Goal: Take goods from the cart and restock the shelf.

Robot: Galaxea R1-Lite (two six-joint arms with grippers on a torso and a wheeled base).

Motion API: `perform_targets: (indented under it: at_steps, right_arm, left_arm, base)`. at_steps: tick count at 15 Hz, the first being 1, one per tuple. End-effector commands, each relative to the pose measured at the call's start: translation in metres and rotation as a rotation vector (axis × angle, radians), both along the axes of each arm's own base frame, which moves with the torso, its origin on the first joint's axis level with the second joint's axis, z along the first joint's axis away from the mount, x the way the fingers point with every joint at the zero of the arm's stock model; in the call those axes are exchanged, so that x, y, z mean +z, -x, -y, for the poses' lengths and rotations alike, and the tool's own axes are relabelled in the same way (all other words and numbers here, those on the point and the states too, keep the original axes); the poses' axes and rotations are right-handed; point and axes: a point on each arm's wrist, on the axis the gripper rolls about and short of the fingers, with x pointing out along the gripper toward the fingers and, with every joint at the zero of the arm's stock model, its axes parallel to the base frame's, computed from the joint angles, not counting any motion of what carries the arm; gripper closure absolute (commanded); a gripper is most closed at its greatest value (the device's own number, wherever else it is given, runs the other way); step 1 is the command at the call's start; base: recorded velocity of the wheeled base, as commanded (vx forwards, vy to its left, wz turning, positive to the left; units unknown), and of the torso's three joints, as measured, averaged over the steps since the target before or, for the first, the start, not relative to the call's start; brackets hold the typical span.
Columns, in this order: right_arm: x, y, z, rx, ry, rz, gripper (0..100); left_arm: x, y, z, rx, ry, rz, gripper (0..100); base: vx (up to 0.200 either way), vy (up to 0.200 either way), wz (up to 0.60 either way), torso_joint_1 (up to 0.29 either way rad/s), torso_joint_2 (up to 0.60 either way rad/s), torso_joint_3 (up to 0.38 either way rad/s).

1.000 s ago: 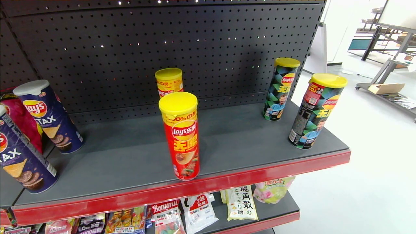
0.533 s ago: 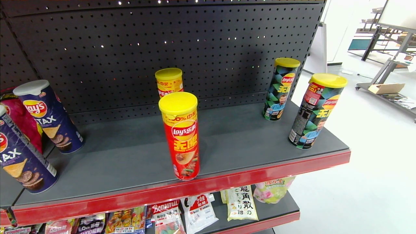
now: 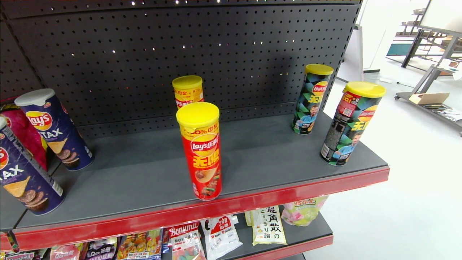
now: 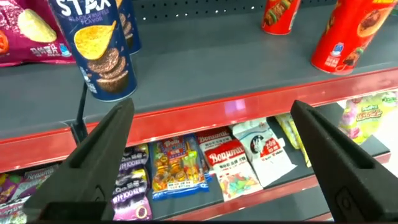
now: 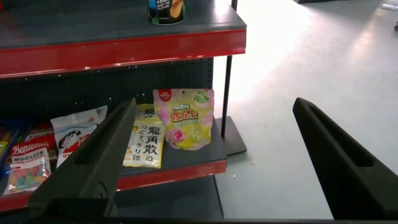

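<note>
Step in hand: we judge that we are between placements, with both hands free, so the next item has to come from the cart.
Left gripper: its fingers are spread wide with nothing between them. It hangs in front of the red lip of the shelf, and past it we see a blue can.
Right gripper: also spread wide and empty, it is low beside the end of the shelf and faces the lower shelf's snack bags.
Goods already placed: a red can stands upright at frame centre near the front lip, with a second red can behind it by the pegboard. Two green-black cans stand at the right, and two blue cans at the left.
Free room: there is bare shelf between the blue cans and the front red can, and more between the red cans and the green-black pair.
How to do it well: we should grip the next can around its middle and keep it upright. We should set it beside its own colour, well apart from the front red can, which looks tall and easy to tip.
Risk: an arm rising from below could catch the red lip, so we should clear it before reaching in.
</note>
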Motion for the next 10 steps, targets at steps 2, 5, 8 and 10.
perform_targets:
  at_steps: [2, 5, 8, 10]
  right_arm:
    - [0.0002, 0.0000, 0.0000, 0.000, 0.000, 0.002, 0]
    - [0.0002, 0.0000, 0.0000, 0.000, -0.002, 0.002, 0]
    - [0.0002, 0.0000, 0.0000, 0.000, -0.005, 0.002, 0]
    - [0.0002, 0.0000, -0.0001, 0.003, -0.003, 0.002, 0]
  left_arm:
    - [-0.0005, 0.0012, 0.0000, 0.000, -0.004, 0.009, 0]
    - [-0.0005, 0.0012, 0.0000, 0.000, -0.005, 0.009, 0]
    - [-0.0015, 0.0013, 0.0000, 0.000, -0.005, 0.009, 0]
    - [-0.0068, 0.0041, 0.0001, 0.000, -0.007, 0.028, 0]
  base:
    - [0.000, 0.000, 0.60, -0.007, 0.00, 0.000]
    - [0.000, 0.000, 0.60, 0.010, 0.01, 0.002]
    - [0.000, 0.000, 0.20, -0.001, 0.00, 0.002]
    - [0.000, 0.000, 0.00, 0.000, 0.00, 0.000]
